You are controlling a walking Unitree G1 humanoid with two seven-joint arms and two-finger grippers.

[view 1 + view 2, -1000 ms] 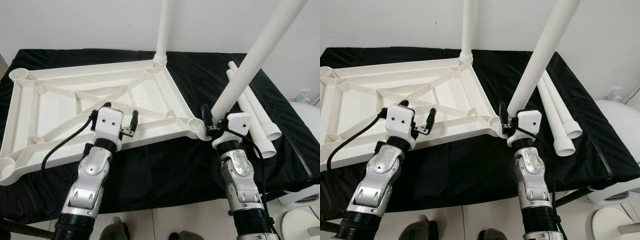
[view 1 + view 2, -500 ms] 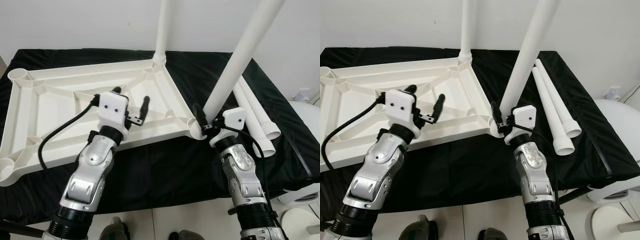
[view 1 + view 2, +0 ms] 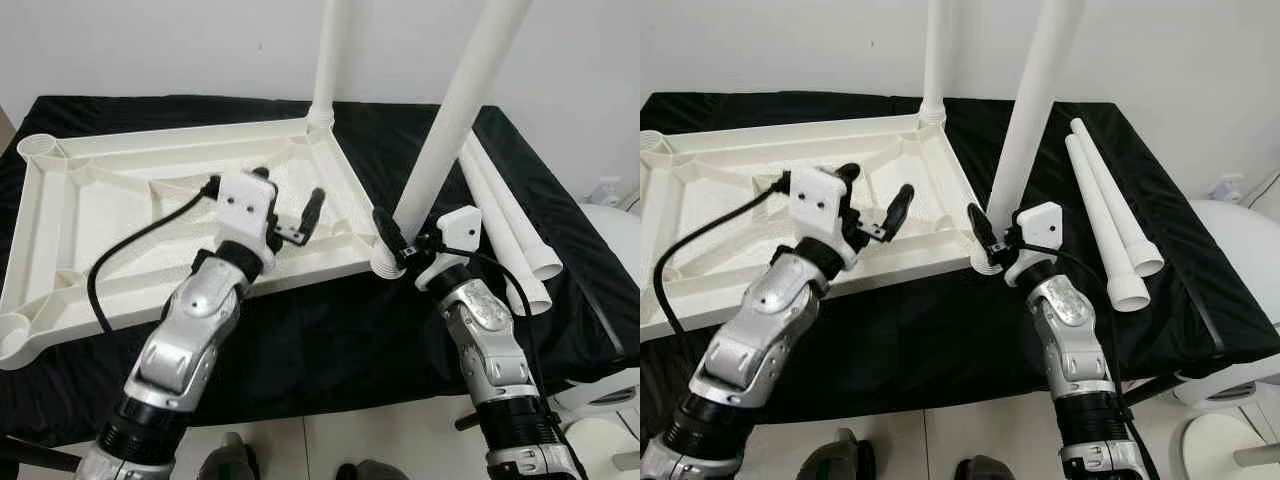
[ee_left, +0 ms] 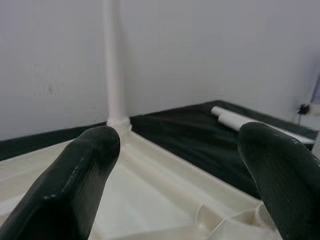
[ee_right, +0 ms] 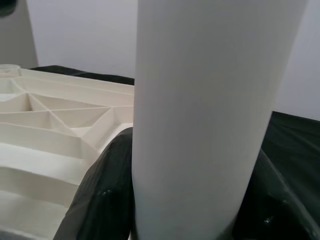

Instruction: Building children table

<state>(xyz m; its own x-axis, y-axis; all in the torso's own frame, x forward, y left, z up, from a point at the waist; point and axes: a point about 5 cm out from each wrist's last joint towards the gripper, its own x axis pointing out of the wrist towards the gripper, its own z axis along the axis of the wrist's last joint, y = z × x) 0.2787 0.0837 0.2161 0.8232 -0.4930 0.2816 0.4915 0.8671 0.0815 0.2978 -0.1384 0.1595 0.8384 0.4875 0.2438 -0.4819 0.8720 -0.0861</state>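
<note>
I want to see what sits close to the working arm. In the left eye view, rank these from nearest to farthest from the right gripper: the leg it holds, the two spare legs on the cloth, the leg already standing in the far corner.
1. Held leg, clamped in the right gripper.
2. Spare legs, lying on the black cloth to its right.
3. Standing leg, at the tabletop's far corner.

A plain white wall (image 3: 150, 45) fills the top of the frame. A table draped in black cloth (image 3: 330, 340) spans the middle. Pale tiled floor (image 3: 400, 440) shows along the bottom edge. At lower right sit rounded white objects (image 3: 610, 230), possibly furniture, too cropped to identify. Lighting is even and bright.
</note>
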